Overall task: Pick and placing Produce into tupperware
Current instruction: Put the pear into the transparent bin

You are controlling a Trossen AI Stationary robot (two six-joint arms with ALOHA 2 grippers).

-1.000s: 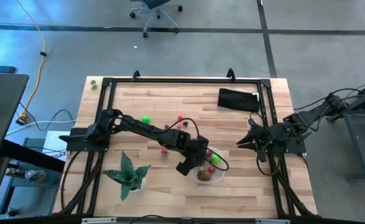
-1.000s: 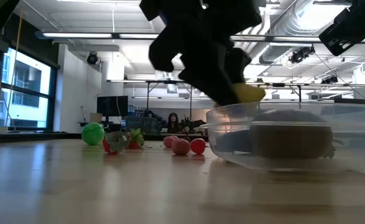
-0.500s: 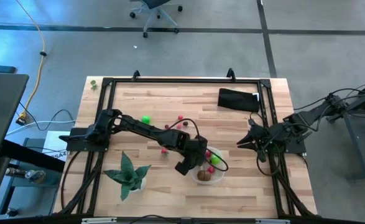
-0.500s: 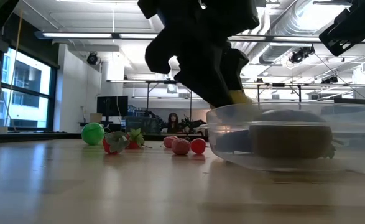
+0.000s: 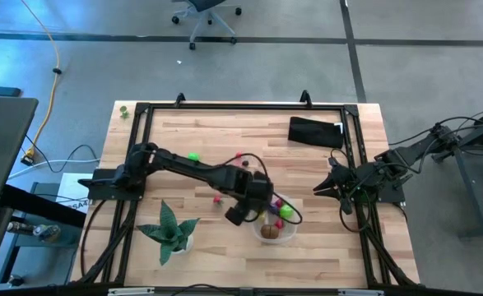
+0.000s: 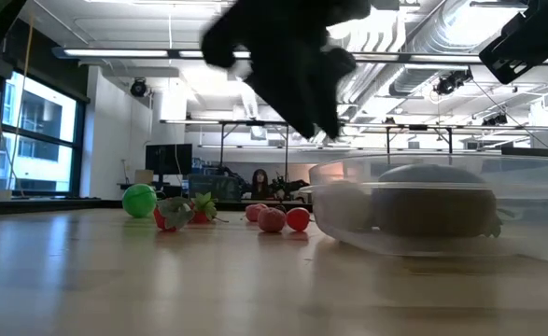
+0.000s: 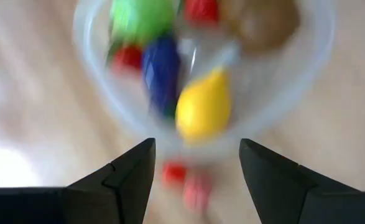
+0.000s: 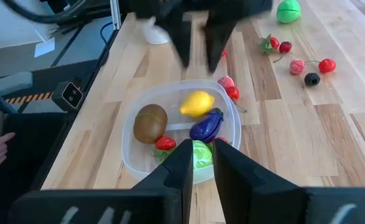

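The wooden table (image 5: 225, 156) is boxed in by a black frame, and most of the bare boards lie in the upper middle and the lower right of the high view. A black pouch (image 5: 315, 131) sits in the upper right corner, and a spiky potted plant (image 5: 170, 230) stands at the lower left. The clear round tupperware (image 5: 276, 228) is low and a little right of centre, well in from every edge.

The left gripper (image 5: 239, 215) hangs just to the picture's left of the container's rim, above the boards, its fingers parted and holding nothing; in its own wrist view the two dark fingers (image 7: 126, 171) stand apart with the container beyond them. The right gripper (image 5: 322, 190) waits near the right frame rail, fingers drawn together and empty, with open board between it and the container.

Inside the tupperware lie a brown fruit (image 8: 150, 122), a yellow lemon (image 8: 197, 103), a purple eggplant (image 8: 207, 126), a green leafy piece (image 8: 201, 154) and a small red piece (image 8: 165, 143). In the right wrist view the eggplant's long axis runs on a slant, stem end toward the upper right; the lemon lies roughly crosswise.

Still out on the table are a bright green ball (image 5: 193, 156) at upper left of centre and several small red and pink pieces (image 5: 239, 163) between it and the container.
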